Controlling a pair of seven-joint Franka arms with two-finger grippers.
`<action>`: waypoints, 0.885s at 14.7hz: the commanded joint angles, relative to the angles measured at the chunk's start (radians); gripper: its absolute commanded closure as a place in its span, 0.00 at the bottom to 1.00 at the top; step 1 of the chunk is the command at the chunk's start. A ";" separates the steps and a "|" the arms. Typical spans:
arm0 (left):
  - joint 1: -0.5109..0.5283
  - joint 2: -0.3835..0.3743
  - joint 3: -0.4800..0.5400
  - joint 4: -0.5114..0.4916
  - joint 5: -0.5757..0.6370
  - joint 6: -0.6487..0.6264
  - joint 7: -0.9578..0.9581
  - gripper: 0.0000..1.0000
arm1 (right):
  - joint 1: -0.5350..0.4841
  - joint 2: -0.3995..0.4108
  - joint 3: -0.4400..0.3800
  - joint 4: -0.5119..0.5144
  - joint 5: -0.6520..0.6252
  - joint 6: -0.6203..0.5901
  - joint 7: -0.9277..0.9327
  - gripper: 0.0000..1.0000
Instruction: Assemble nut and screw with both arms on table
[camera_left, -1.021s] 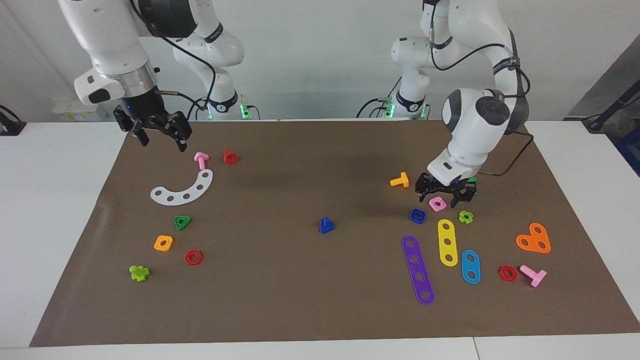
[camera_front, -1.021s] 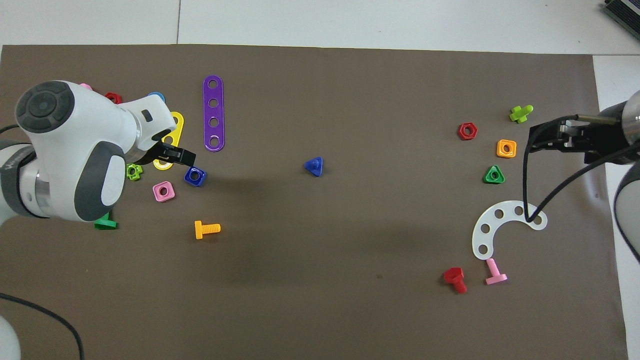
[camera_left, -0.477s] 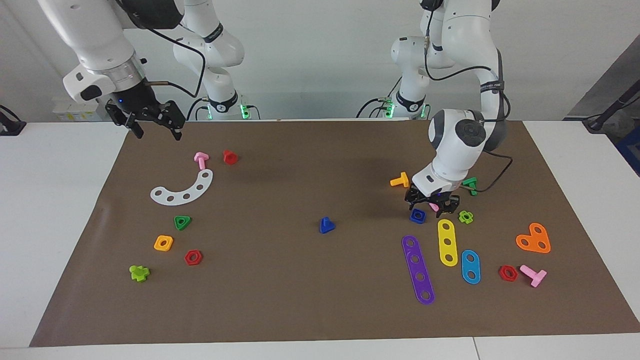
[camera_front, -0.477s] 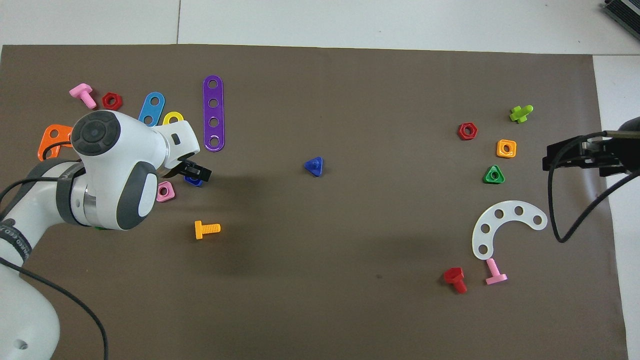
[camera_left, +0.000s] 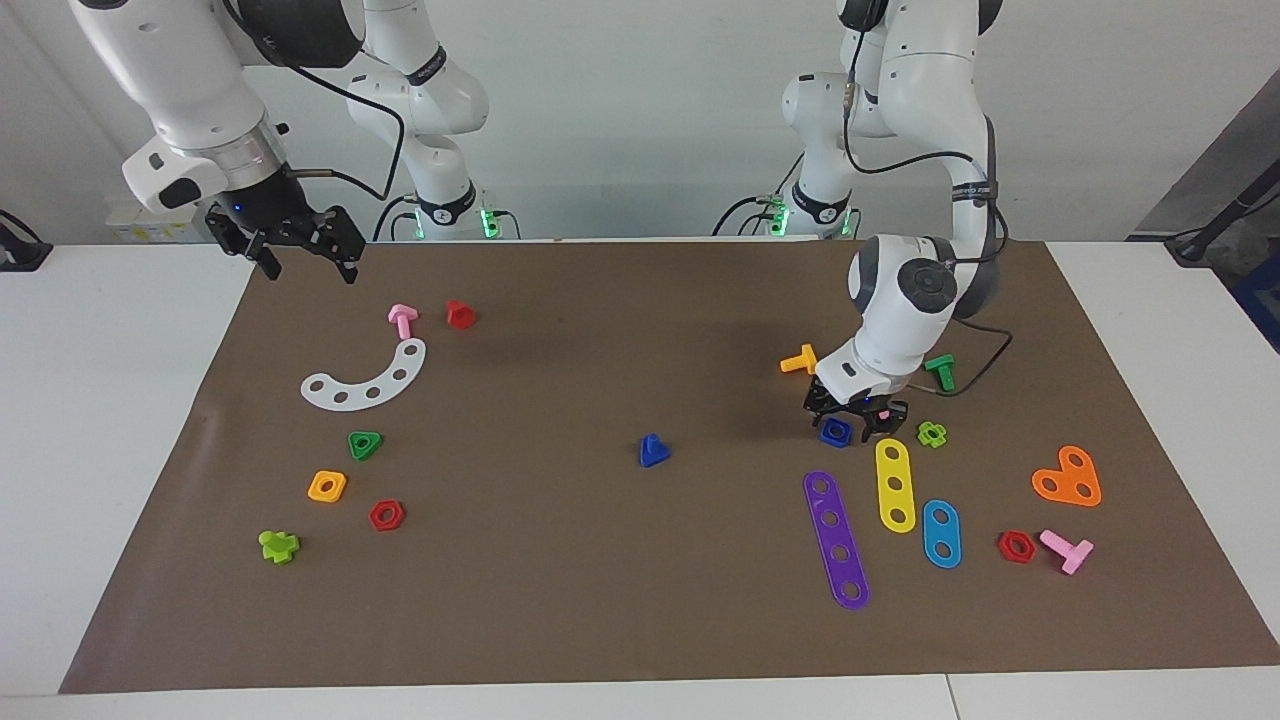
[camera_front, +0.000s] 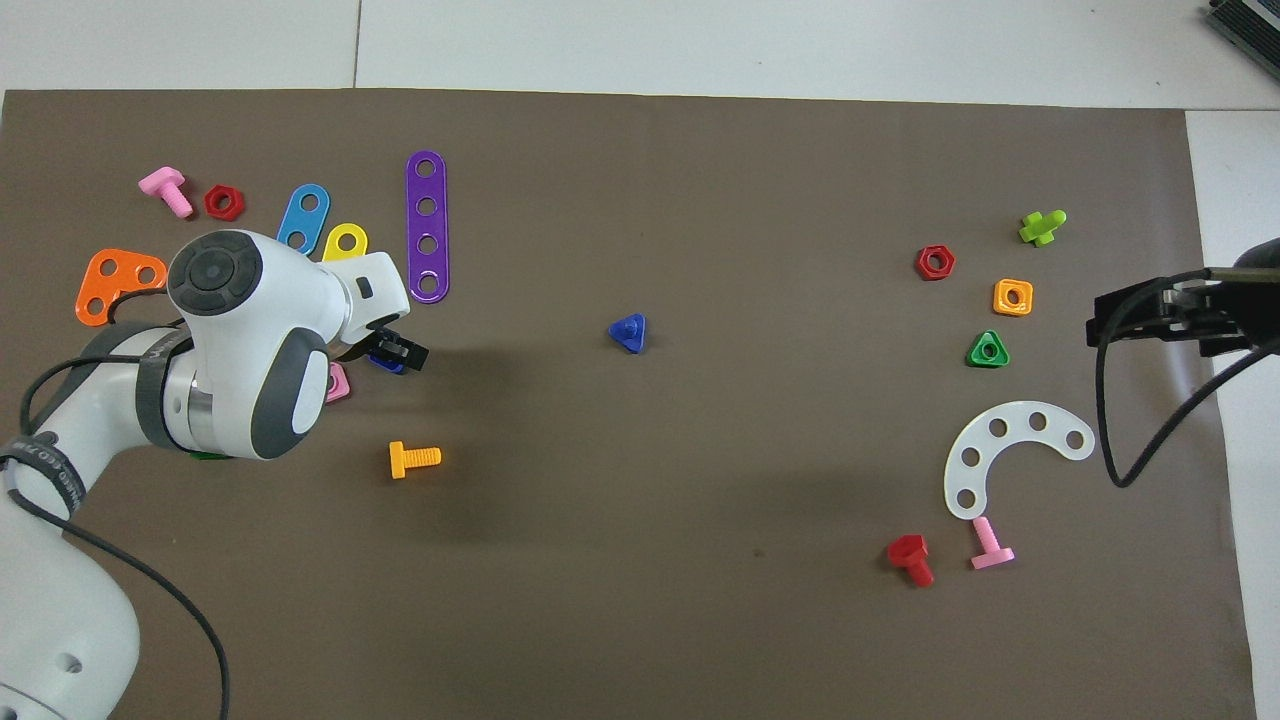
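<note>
The blue square nut (camera_left: 835, 433) lies on the brown mat (camera_left: 600, 600) toward the left arm's end. My left gripper (camera_left: 846, 428) is down on the mat around it, open, with a finger on each side of the nut. From overhead, the left gripper (camera_front: 396, 354) hides most of the nut (camera_front: 383, 364). The blue triangular-headed screw (camera_left: 653, 451) sits alone at the mat's middle (camera_front: 628, 332). My right gripper (camera_left: 310, 268) hangs open and empty high over the mat's side at the right arm's end, about midway along it.
A pink square nut (camera_front: 338, 383), an orange screw (camera_left: 799, 360), a small green nut (camera_left: 932, 433) and yellow (camera_left: 893, 485) and purple (camera_left: 836, 538) strips crowd the left gripper. A white arc (camera_left: 365, 378), green triangular nut (camera_left: 365, 444) and orange square nut (camera_left: 327, 486) lie below the right gripper.
My left gripper moved from over the pink nut down to the blue nut, and its jaws narrowed. My right gripper drew back toward the mat's side.
</note>
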 joint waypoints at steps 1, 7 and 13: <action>-0.023 -0.020 0.015 -0.053 -0.014 0.026 0.023 0.26 | -0.003 -0.028 0.011 -0.034 -0.017 0.034 -0.023 0.00; -0.033 -0.025 0.016 -0.066 -0.014 0.026 0.022 0.33 | -0.008 -0.028 0.011 -0.037 0.022 0.031 -0.012 0.00; -0.033 -0.025 0.018 -0.067 -0.014 0.024 0.023 0.44 | -0.011 -0.030 0.010 -0.040 0.036 0.036 -0.006 0.00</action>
